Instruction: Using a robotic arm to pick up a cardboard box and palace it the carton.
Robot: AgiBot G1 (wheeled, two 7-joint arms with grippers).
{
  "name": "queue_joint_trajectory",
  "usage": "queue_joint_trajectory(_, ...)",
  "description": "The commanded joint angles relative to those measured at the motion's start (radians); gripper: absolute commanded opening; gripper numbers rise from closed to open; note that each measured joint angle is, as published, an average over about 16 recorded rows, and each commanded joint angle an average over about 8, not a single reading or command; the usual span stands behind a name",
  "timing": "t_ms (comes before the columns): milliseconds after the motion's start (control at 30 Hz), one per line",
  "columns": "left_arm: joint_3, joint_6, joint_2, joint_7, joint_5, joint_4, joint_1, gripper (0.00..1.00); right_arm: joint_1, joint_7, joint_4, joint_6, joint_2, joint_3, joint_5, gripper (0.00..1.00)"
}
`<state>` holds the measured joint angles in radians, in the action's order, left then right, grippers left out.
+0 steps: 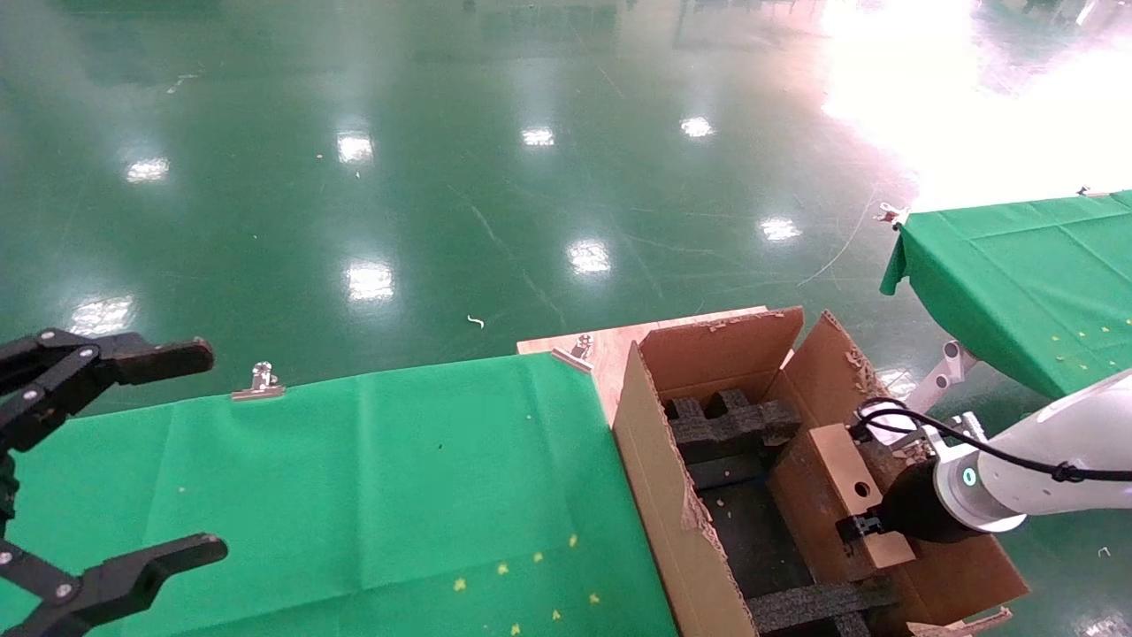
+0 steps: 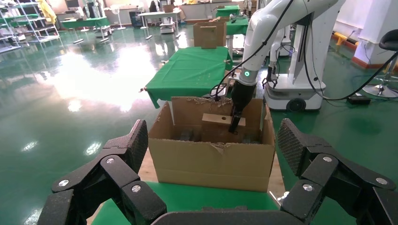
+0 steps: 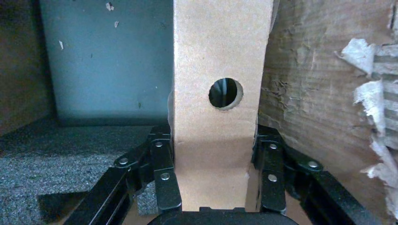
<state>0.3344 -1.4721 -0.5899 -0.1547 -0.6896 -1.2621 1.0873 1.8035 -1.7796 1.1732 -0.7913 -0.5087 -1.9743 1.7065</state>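
Note:
The small cardboard box (image 1: 845, 482) with a round hole is inside the large carton (image 1: 646, 442), close to its right wall. The white robotic arm (image 1: 1052, 451) reaches in from the right. My right gripper (image 1: 862, 531) is opening around the box's lower end. In the right wrist view the black fingers (image 3: 164, 178) are at both sides of the box (image 3: 220, 56), beside the carton wall (image 3: 309, 93). Black foam inserts (image 1: 730, 425) lie in the carton. My left gripper (image 1: 212, 453) is open and empty at the far left. It faces the carton (image 2: 211, 164) in the left wrist view.
The carton stands on a wooden board (image 1: 601, 349) at the right end of a green-clothed table (image 1: 380, 478). Metal clips (image 1: 258, 382) hold the cloth's far edge. A second green-clothed table (image 1: 1026, 274) stands at the far right. Shiny green floor lies beyond.

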Motion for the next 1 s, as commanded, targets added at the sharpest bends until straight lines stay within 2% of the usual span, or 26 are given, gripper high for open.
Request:
queue_joint_trajectory(33,0.000,0.000,0.000,0.000,0.000,0.000,0.000,1.00,0.006,0.001,0.002,-0.003,0.000,0.002,0.001,1.00)
queue_joint_trajectory(433,0.000,0.000,0.000,0.000,0.000,0.000,0.000,1.00,0.066,-0.005,0.038,-0.022,0.027,0.020,0.020,1.00)
queue_joint_trajectory(733,0.000,0.000,0.000,0.000,0.000,0.000,0.000,1.00,0.210,0.010,0.097,-0.064,0.047,0.086,0.009,1.00)
queue_joint_trajectory(867,0.000,0.000,0.000,0.000,0.000,0.000,0.000,1.00,0.287,0.040,0.136,-0.088,0.054,0.137,-0.053,1.00)
queue_joint_trajectory(1000,0.000,0.000,0.000,0.000,0.000,0.000,0.000,1.00,0.351,0.098,0.157,-0.127,0.066,0.202,-0.209,1.00)
